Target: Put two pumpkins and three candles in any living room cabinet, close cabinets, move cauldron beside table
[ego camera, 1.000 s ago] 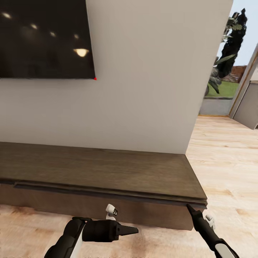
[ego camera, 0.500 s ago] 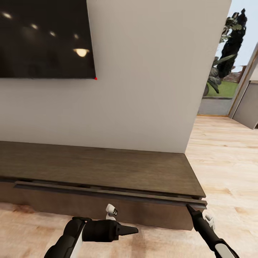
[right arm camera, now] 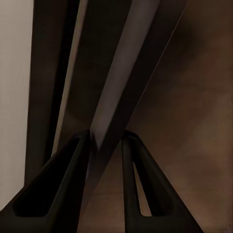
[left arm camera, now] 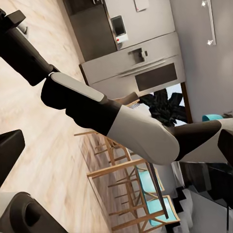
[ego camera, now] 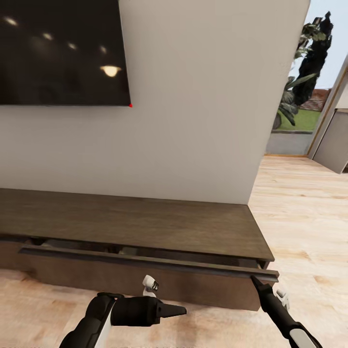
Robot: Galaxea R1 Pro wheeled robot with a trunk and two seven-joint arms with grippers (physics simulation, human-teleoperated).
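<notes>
Cabinet (ego camera: 145, 227) drawer part open, right gripper (right arm camera: 106, 141) on its front edge.
Drawer front (ego camera: 145, 261) is a stiff, thin, handleless slab; likely light on slides but slippery, so take the top lip near its end. Right jaws pinch that lip, edge running between them. Left gripper (ego camera: 176, 311) idle below the front, jaws look wide open.

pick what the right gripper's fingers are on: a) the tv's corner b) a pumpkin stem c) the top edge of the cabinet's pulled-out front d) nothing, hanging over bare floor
c: the right gripper has its fingers straddling the thin top edge of the cabinet front, which stands ajar with a dark gap behind it in the head view.
</notes>
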